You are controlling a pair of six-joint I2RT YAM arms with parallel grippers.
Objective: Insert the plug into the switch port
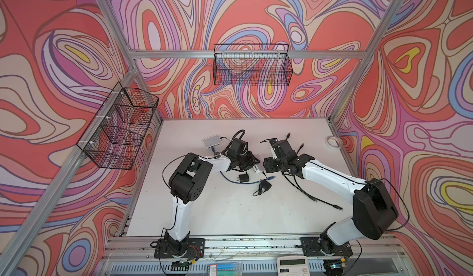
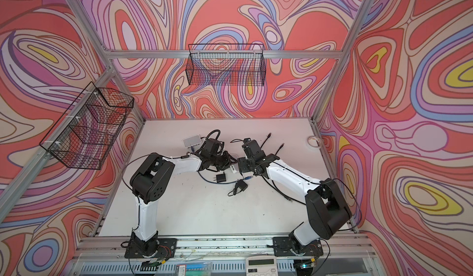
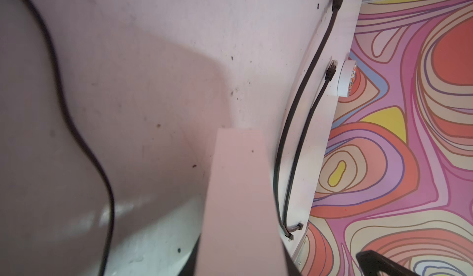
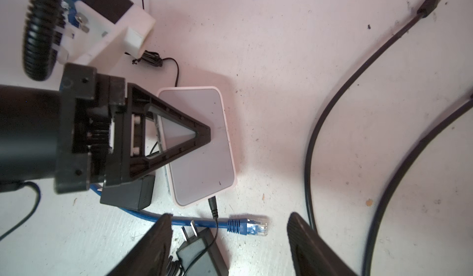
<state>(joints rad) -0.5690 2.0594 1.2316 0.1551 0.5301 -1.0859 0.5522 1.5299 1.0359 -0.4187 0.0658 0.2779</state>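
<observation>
Right wrist view, and here's my worry: the thin black power lead [image 4: 216, 218] plugged into the switch [image 4: 204, 154] crosses the blue cable [image 4: 202, 221] just behind the plug [image 4: 256, 227], right between the jaws of the right gripper [image 4: 229, 217]. If it closes there, I'd guess it pinches lead and cable together. It could also take the plug skewed, so that it meets the port crooked. The switch looks held at one edge only, and a hard push could twist it in that hold.

The right jaws stand spread wide, holding nothing and touching nothing. The plug lies loose on the table [image 4: 256, 57] between their tips, nearer the jaw beside the black cables [image 4: 332, 108]. A power adapter [image 4: 204, 254] sits by the opposite jaw. The left gripper [image 4: 204, 131] has its jaws pressed in on the switch, one laid flat across its top face. The ports seem to run along the edge deep between those jaws, though I can't see them clearly.
</observation>
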